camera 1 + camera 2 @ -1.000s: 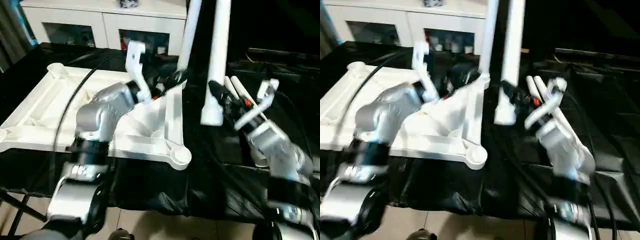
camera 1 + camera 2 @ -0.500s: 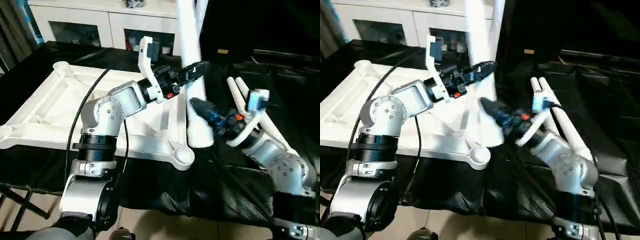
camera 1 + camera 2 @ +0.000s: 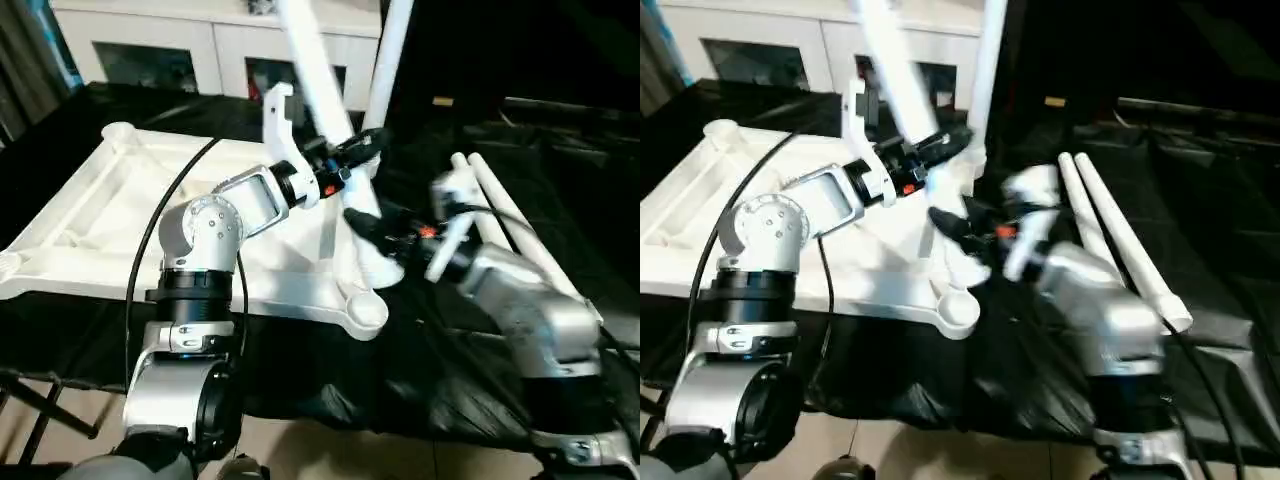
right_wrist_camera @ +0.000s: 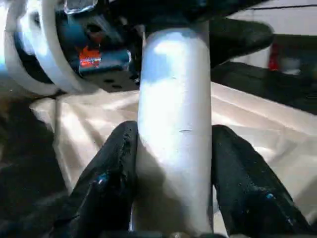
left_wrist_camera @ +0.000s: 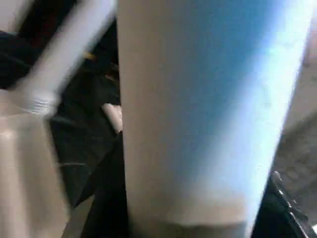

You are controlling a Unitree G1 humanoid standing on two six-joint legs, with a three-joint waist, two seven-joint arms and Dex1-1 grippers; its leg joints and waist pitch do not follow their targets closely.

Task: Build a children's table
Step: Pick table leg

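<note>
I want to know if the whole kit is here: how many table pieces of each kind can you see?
tabletop: 1
upright leg at the tabletop's far corner: 1
tilted leg, gripped in the jaws of the right gripper: 1
loose legs lying on the black cloth: 2
Total: 5 pieces, 4 of them legs

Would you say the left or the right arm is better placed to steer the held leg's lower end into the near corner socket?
Right, probably. The right gripper clamps the leg low down, just above the near corner socket of the tabletop. The left gripper grips it higher up, better suited to steadying.
</note>
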